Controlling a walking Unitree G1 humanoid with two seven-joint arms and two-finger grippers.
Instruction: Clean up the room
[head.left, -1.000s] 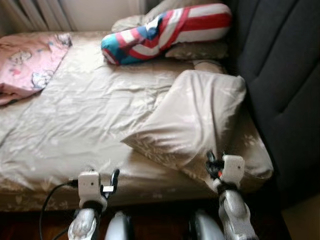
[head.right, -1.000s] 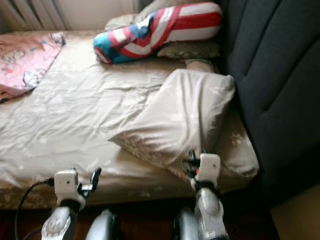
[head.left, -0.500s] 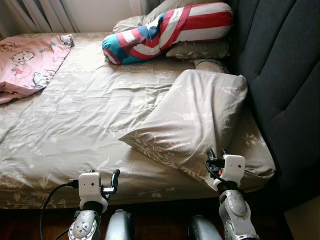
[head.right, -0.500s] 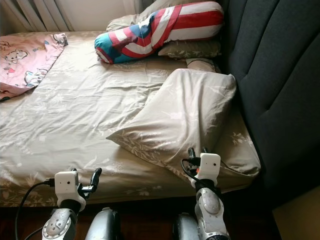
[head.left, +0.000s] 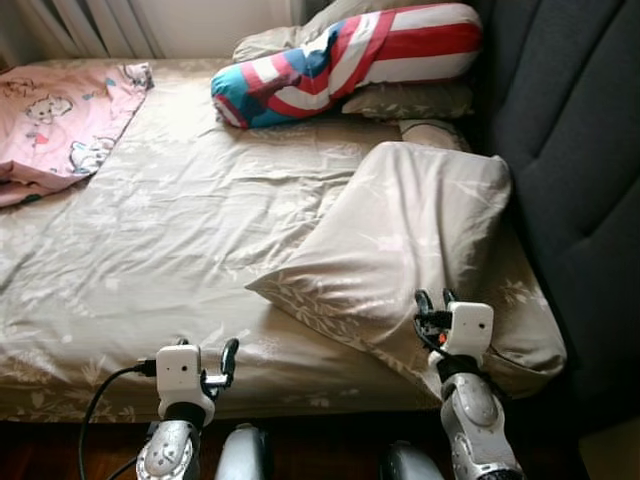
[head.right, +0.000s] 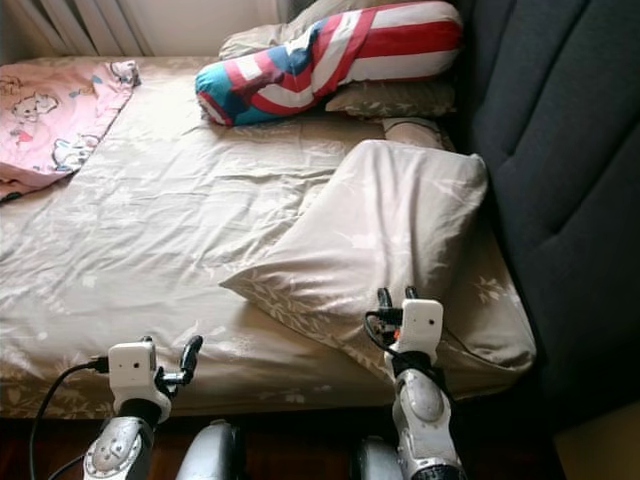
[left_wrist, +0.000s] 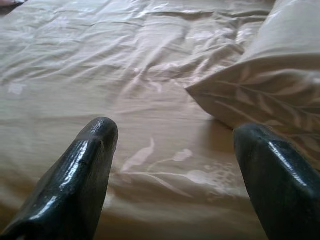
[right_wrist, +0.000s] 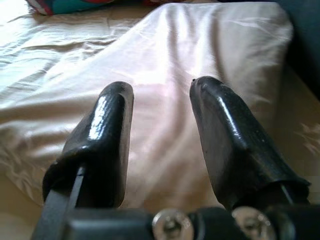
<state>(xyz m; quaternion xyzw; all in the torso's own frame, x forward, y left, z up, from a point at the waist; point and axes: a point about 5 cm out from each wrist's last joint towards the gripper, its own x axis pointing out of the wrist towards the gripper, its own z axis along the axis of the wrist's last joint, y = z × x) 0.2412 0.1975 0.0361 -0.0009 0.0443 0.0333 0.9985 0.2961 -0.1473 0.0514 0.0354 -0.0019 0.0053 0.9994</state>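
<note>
Beige leaf-print bedding covers the bed (head.left: 150, 230) across the left eye view, with a dark padded headboard (head.left: 580, 150) down the right edge. At upper left lies a pink cartoon blanket (head.left: 55, 115); at top centre a red, white and blue striped pillow (head.left: 350, 55) rests on beige ones. A loose beige pillow (head.left: 400, 240) lies crooked at centre right, its long axis running from lower left up toward the headboard. The right gripper (head.left: 435, 305) sits at the pillow's lower edge, so the right arm is plainly the nearer; the left gripper (head.left: 228, 360) is low at the mattress edge, well apart from it.

From the right eye view, the same layout: the right gripper (head.right: 396, 300) touches or just overlaps the pillow's (head.right: 380, 240) near corner.

Looking along the left wrist, both fingers (left_wrist: 85, 170) stand wide apart over bare sheet, the pillow's corner (left_wrist: 270, 95) ahead at right.

Along the right wrist, the fingers (right_wrist: 107, 135) stand apart, holding nothing, with the pillow (right_wrist: 200, 50) straight ahead. Straightening it likely falls to this arm.
</note>
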